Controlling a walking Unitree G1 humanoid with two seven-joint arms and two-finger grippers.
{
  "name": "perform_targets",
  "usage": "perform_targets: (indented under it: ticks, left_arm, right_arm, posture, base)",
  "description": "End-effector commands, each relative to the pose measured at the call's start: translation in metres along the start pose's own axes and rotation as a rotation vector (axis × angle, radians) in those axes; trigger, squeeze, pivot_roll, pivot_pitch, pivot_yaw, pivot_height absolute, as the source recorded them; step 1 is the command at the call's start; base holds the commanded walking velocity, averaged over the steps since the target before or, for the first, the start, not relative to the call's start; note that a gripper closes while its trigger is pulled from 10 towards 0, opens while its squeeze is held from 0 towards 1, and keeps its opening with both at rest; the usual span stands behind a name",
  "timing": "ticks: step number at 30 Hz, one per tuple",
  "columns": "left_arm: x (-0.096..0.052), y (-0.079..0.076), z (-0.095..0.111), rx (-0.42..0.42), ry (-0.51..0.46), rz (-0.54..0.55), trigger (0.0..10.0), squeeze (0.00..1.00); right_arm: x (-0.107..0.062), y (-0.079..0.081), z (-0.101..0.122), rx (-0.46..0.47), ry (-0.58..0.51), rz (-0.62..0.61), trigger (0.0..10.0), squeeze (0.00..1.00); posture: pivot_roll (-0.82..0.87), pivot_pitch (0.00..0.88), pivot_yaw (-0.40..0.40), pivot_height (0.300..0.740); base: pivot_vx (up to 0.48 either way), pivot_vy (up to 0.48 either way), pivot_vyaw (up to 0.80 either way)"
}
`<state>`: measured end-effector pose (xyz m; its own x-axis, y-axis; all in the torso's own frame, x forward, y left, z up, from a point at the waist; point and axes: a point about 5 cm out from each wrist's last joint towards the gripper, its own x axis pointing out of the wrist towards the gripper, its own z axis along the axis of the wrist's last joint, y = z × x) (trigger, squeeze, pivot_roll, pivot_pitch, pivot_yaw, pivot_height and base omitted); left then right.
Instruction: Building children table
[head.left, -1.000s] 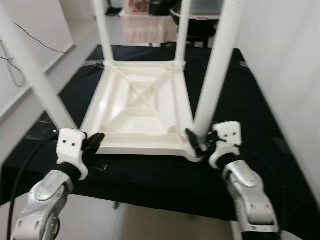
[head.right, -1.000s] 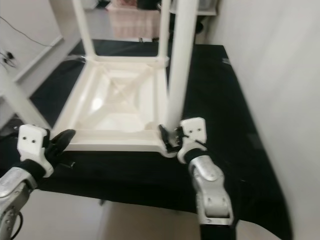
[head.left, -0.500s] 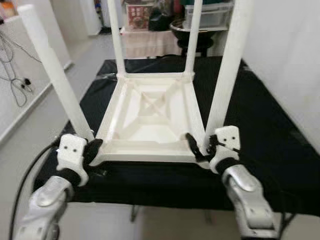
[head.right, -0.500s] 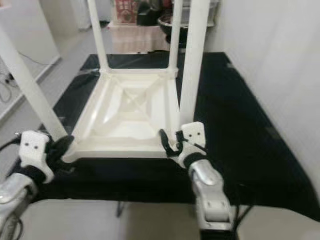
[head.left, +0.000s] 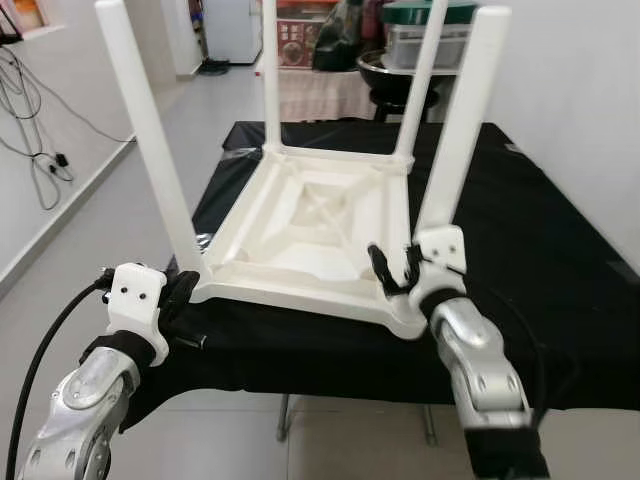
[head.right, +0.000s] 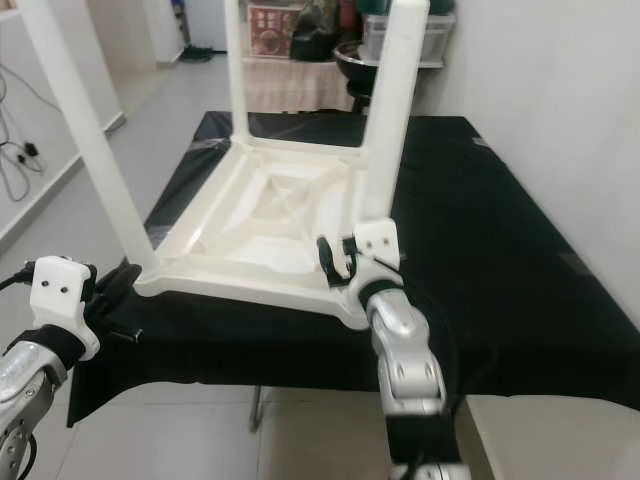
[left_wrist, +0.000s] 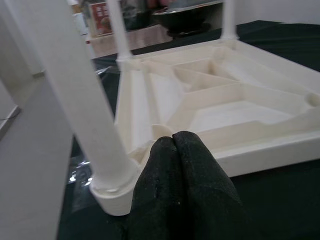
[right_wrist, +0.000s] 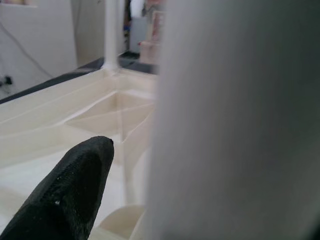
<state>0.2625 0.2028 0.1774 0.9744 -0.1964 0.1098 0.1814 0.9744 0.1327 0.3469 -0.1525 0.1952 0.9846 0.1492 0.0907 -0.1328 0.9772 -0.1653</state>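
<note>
A white children's table (head.left: 290, 300) lies upside down on a black-covered worktop (head.left: 540, 230), its four legs pointing up. My left gripper (head.left: 185, 290) is shut, and its fingertips (left_wrist: 175, 142) press against the rim beside the near left leg (head.left: 155, 150). My right gripper (head.left: 392, 268) sits at the base of the near right leg (head.left: 455, 130). In the right wrist view that leg (right_wrist: 235, 120) stands between the fingers; one finger (right_wrist: 75, 185) shows and the other is hidden behind it.
The worktop's front edge lies just under both grippers, with bare floor (head.left: 90, 230) to the left. Loose cables (head.left: 40, 150) run along the left wall. Boxes and a dark bowl (head.left: 395, 75) stand behind the worktop. A white wall (head.left: 580, 80) closes the right side.
The camera has risen and pulled back, so the legs' tops now show. The table has turned slightly, its near right corner closer to the front edge. Both grippers stay at their corners.
</note>
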Motion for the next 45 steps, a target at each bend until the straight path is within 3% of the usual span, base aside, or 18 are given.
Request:
perform_targets:
  ticks: [1,7,14,18,21,26,30,36,43,45]
  left_arm:
    - [0.001,-0.003,0.001,0.007,-0.007,-0.012,10.0,0.00]
    - [-0.003,-0.007,0.003,0.002,-0.013,-0.020,10.0,0.00]
    - [-0.009,-0.010,0.006,-0.011,-0.018,-0.028,10.0,0.00]
    - [-0.011,-0.011,0.006,-0.015,-0.018,-0.032,10.0,0.00]
    - [-0.013,-0.012,0.007,-0.021,-0.018,-0.038,10.0,0.00]
    - [-0.014,-0.013,0.007,-0.022,-0.018,-0.040,10.0,0.00]
    - [-0.014,-0.013,0.008,-0.021,-0.018,-0.039,10.0,0.00]
    - [-0.011,-0.010,0.008,-0.017,-0.017,-0.037,10.0,0.00]
    - [-0.010,-0.009,0.007,-0.014,-0.015,-0.037,10.0,0.00]
    - [-0.007,-0.008,0.007,-0.010,-0.015,-0.033,10.0,0.00]
  right_arm:
    - [0.009,-0.002,0.007,-0.015,-0.036,-0.014,10.0,0.00]
    - [0.036,-0.013,0.023,-0.078,-0.064,-0.034,10.0,0.00]
    - [0.054,-0.029,0.039,-0.068,-0.074,-0.087,10.0,0.00]
    - [0.058,-0.022,0.038,-0.047,-0.070,-0.069,10.0,0.00]
    - [0.061,-0.001,0.028,-0.007,-0.046,-0.009,10.0,0.00]
    - [0.062,0.005,0.023,0.012,-0.035,0.010,10.0,0.00]
    - [0.059,0.001,0.019,0.038,-0.037,0.019,10.0,0.00]
    - [0.022,-0.025,0.005,0.057,-0.113,0.022,10.0,0.00]
    - [0.014,-0.027,0.002,0.058,-0.118,0.017,10.0,0.00]
    - [-0.001,-0.022,-0.011,0.058,-0.090,0.012,10.0,0.00]
  posture:
    - [0.01,0.095,0.002,0.740]
    - [0.04,0.111,-0.015,0.740]
    - [0.06,0.129,-0.025,0.740]
    - [0.06,0.140,-0.026,0.740]
    - [0.07,0.149,-0.027,0.740]
    - [0.07,0.149,-0.029,0.740]
    - [0.07,0.155,-0.034,0.740]
    - [0.03,0.150,-0.005,0.740]
    - [0.02,0.145,-0.003,0.740]
    - [0.02,0.137,-0.001,0.740]
  base:
    - [0.000,0.000,0.00]
    - [0.000,0.000,0.00]
    - [0.000,0.000,0.00]
    - [0.000,0.000,0.00]
    - [0.000,0.000,0.00]
    - [0.000,0.000,0.00]
    - [0.000,0.000,0.00]
    - [0.000,0.000,0.00]
    - [0.000,0.000,0.00]
    - [0.000,0.000,0.00]
